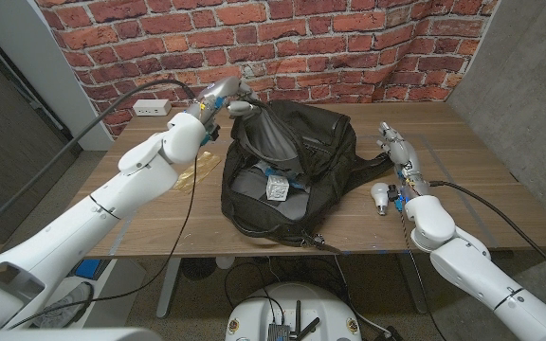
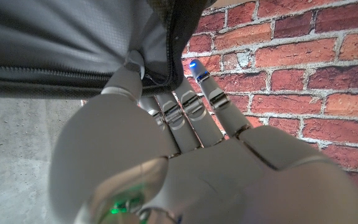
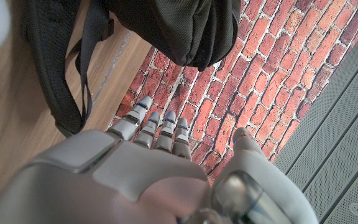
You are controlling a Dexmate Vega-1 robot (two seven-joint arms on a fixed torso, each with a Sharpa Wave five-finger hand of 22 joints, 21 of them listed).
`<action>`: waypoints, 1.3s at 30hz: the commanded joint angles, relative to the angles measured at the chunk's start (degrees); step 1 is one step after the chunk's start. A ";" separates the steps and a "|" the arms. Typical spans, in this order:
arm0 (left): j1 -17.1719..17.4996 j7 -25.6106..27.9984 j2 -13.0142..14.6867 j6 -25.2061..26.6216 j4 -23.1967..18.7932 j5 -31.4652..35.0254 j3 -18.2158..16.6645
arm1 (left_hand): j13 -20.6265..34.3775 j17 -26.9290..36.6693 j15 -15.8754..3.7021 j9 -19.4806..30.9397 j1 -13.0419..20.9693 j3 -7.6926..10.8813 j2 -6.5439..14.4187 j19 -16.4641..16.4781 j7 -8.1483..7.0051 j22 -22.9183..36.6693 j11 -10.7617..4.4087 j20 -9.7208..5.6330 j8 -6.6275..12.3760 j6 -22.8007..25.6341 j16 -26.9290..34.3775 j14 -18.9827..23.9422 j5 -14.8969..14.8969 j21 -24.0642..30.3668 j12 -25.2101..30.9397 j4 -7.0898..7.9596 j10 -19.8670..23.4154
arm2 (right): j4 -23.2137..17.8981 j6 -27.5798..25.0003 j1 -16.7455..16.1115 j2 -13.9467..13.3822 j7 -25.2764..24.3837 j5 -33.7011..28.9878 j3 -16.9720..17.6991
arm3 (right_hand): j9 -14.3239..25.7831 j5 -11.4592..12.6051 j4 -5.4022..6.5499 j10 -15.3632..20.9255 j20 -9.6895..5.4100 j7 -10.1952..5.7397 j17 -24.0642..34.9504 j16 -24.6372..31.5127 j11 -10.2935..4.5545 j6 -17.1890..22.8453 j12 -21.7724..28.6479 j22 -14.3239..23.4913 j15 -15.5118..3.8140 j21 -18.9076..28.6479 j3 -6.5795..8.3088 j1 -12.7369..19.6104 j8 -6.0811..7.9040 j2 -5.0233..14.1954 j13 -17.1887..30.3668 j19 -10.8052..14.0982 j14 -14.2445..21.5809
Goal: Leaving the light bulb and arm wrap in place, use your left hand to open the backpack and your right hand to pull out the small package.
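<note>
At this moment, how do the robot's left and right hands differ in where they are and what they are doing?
The left robot hand is raised at the far edge of the backpack, gripping and lifting its flap; the right robot hand stands by the backpack's right side, holding nothing. The left robot hand's fingers are closed on fabric; the right robot hand's fingers are extended. Both are white, on white arms.
</note>
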 commanded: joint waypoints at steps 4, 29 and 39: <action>-5.57 -2.70 -1.44 4.75 0.55 -6.68 3.03 | 0.14 0.15 -0.19 1.00 0.08 1.41 0.38 0.81 1.68 0.22 -0.55 -7.01 0.13 1.12 0.09 0.50 0.22 0.40 0.16 1.02 1.27 | -5.63 -1.63 -5.65 -0.21 -3.79 -5.60 1.01 | 0.09 -0.21 -0.46 1.27 -2.53 -0.40 -0.03 0.79 -0.09 0.73 0.32 0.18 -3.16 0.53 0.32 0.82 0.21 1.85 0.20 1.00 1.47; -12.74 -4.59 -3.09 11.21 3.61 -16.99 6.33 | 0.14 0.11 -0.15 1.09 0.32 1.84 0.33 1.58 2.38 0.19 -0.12 -7.01 -0.02 1.03 0.01 1.32 0.26 0.52 0.14 1.05 1.81 | -11.61 -4.44 -11.56 2.21 -8.79 -16.14 0.20 | 0.11 -0.34 -1.53 3.14 -2.59 -0.89 -0.36 1.32 -0.20 2.36 0.73 0.18 -3.32 0.76 0.62 1.76 0.58 1.48 0.26 2.54 3.21; -16.16 -4.85 -3.35 11.09 5.94 -18.44 8.29 | 0.15 0.11 -0.16 1.13 0.41 2.01 0.40 1.77 2.53 0.18 -0.10 -7.00 -0.18 0.72 0.00 1.54 0.27 0.53 0.01 1.07 1.62 | -13.46 -5.45 -13.44 3.27 -10.26 -19.18 -0.25 | 0.11 -0.40 -1.91 3.68 -2.54 -0.77 -0.47 1.48 -0.10 2.93 0.81 0.18 -3.54 0.86 0.68 2.07 0.67 1.34 0.29 3.18 3.76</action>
